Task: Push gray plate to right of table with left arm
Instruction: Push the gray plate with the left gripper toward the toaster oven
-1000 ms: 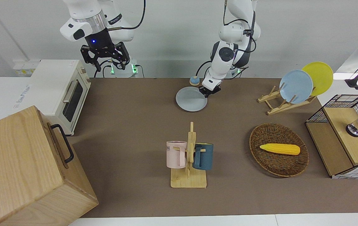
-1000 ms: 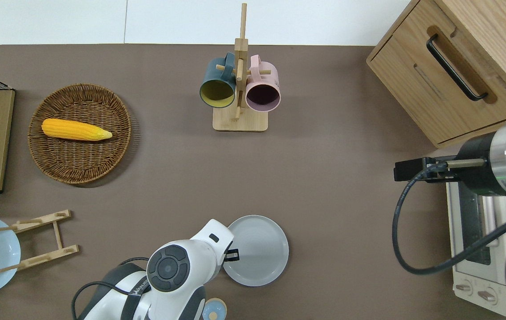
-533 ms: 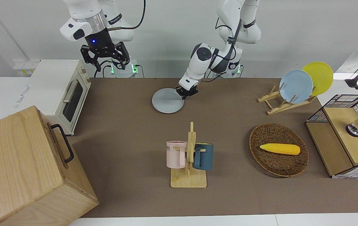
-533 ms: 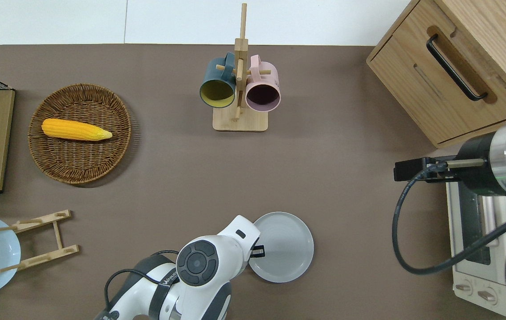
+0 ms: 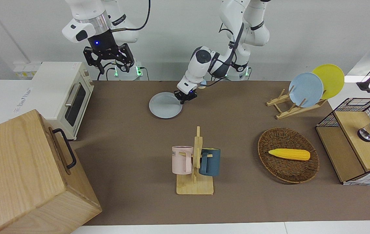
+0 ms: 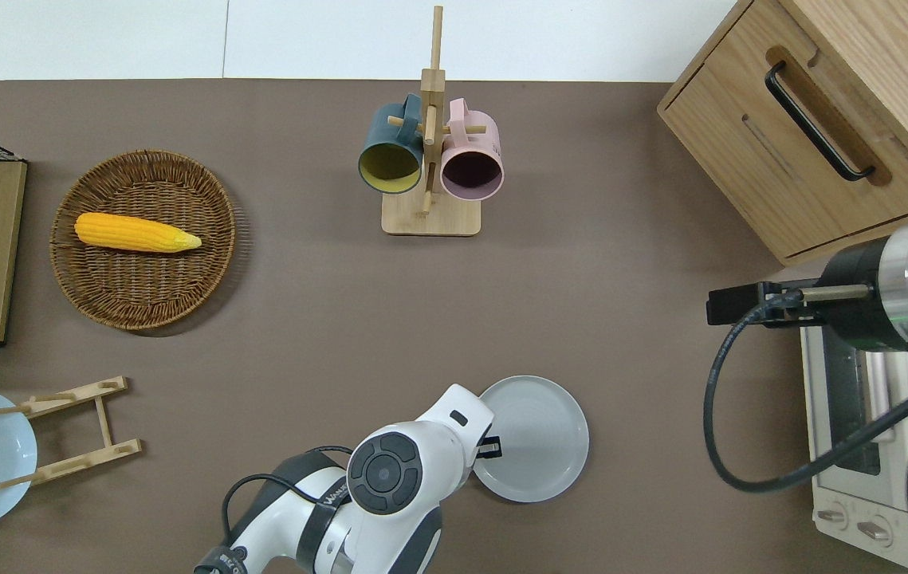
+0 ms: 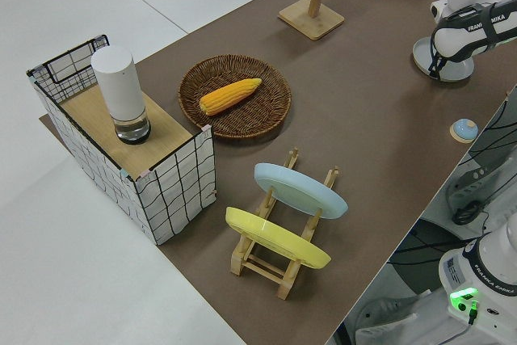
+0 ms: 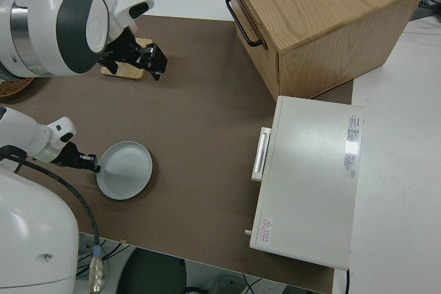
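Front view: left gripper [image 5: 185, 96] sits low at the rim of the gray plate [image 5: 165, 109], which lies flat on the table [image 5: 133, 136], nearer the robots than the mug rack [image 5: 195, 169]. Fingers are shut on the rim. Right arm parked.

Overhead view: plate [image 6: 537, 438] lies toward the right arm's end from the gripper [image 6: 489, 449].

Right side view: gripper [image 8: 89, 164] touches the plate edge [image 8: 125, 169], well apart from the toaster oven [image 8: 310, 180].

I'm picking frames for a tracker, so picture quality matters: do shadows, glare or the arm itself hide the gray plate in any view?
Front view: gray plate evenly lit, no glare. Overhead view: the left arm's wrist covers the plate's edge there. Left side view: arm hides most of it. Right side view: plate fully shown.
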You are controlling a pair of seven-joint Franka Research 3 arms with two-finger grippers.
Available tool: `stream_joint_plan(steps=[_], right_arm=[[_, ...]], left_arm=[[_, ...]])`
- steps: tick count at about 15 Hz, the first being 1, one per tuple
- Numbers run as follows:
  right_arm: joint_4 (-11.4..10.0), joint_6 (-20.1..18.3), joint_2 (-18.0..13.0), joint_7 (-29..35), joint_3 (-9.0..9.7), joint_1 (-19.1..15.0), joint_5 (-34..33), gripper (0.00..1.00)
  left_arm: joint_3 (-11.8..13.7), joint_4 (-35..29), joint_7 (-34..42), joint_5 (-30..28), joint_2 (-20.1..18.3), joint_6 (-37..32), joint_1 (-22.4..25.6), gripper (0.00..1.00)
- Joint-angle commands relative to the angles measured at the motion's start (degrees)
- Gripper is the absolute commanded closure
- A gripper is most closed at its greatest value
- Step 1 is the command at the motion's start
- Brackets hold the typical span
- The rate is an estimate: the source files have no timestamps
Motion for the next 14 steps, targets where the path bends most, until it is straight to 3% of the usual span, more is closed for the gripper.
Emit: stream_joint_plan(steps=[1,14], right_arm=[[0.8,-0.3,0.4,0.1,0.23,-0.4,0.9,0.005],[0.8,-0.4,0.4,0.1,0.23,-0.4,0.9,0.005]], left_arm=[[0.9,4.6,-3.3,-1.0,8.8,4.6,-4.1,1.00],[0.7,10.5,-8.6,-0.9,12.0,4.6,-5.9,1.00]])
